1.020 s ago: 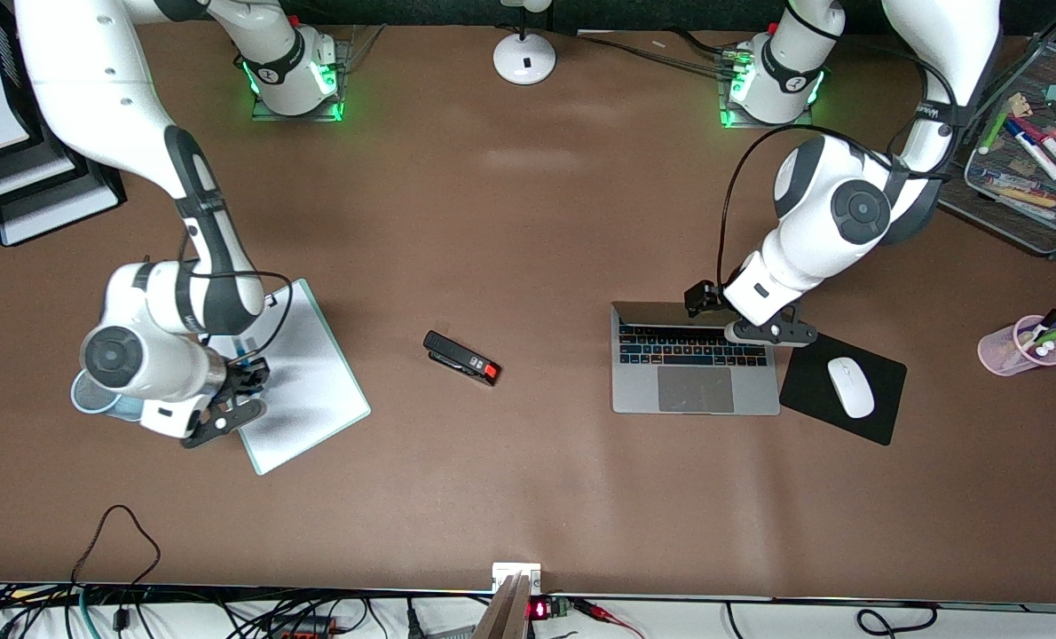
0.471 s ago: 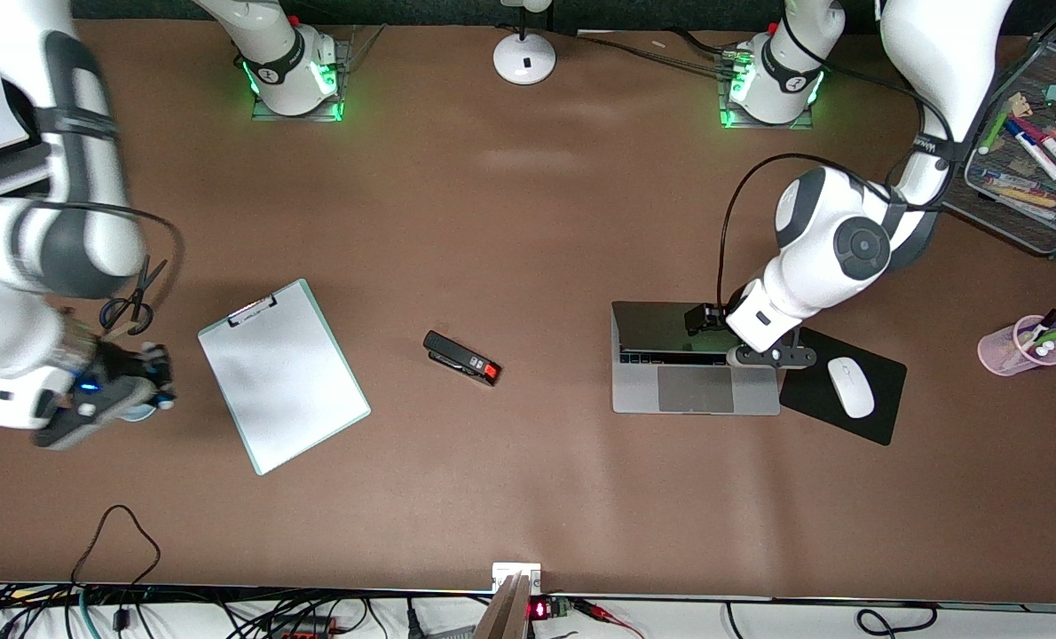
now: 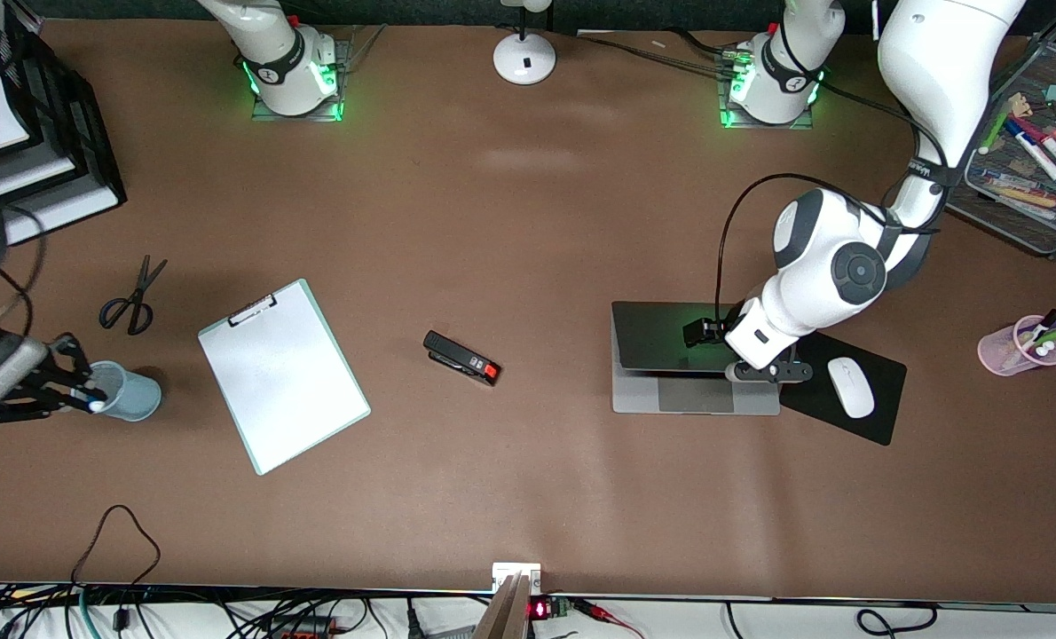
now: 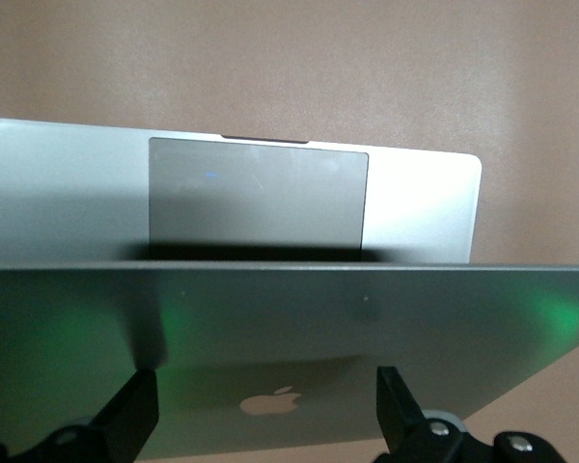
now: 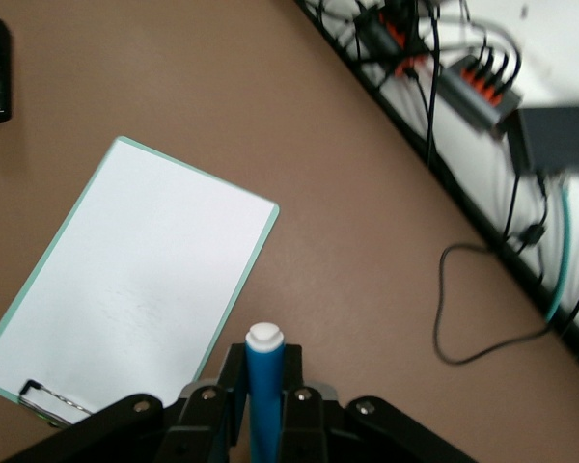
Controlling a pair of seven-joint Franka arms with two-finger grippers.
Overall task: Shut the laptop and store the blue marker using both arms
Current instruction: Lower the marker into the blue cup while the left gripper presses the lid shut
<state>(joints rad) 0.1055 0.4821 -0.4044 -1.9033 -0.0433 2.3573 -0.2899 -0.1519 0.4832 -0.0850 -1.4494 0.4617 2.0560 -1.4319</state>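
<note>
The silver-grey laptop point(image 3: 697, 390) lies toward the left arm's end of the table. Its lid point(image 4: 289, 338) is tilted low over the base, so only the trackpad point(image 4: 259, 193) strip shows. My left gripper point(image 3: 701, 330) is open and rests against the back of the lid, with its fingers point(image 4: 135, 415) on either side of the apple logo. My right gripper point(image 3: 74, 389) is shut on the blue marker point(image 5: 265, 386). The marker's white tip point(image 3: 95, 406) is at the rim of a pale blue cup point(image 3: 133, 395) at the right arm's end.
Scissors point(image 3: 133, 297) lie farther from the camera than the cup. A white clipboard point(image 3: 281, 374) and a black stapler point(image 3: 461, 358) sit mid-table. A white mouse point(image 3: 850, 387) rests on a black pad point(image 3: 807, 377) beside the laptop. A pink pen cup point(image 3: 1020, 348) and a mesh tray point(image 3: 1025, 204) stand past the laptop.
The right arm carried the blue marker from above the clipboard out to the blue cup. The left gripper pushed the laptop lid down, and the keyboard is now covered.
</note>
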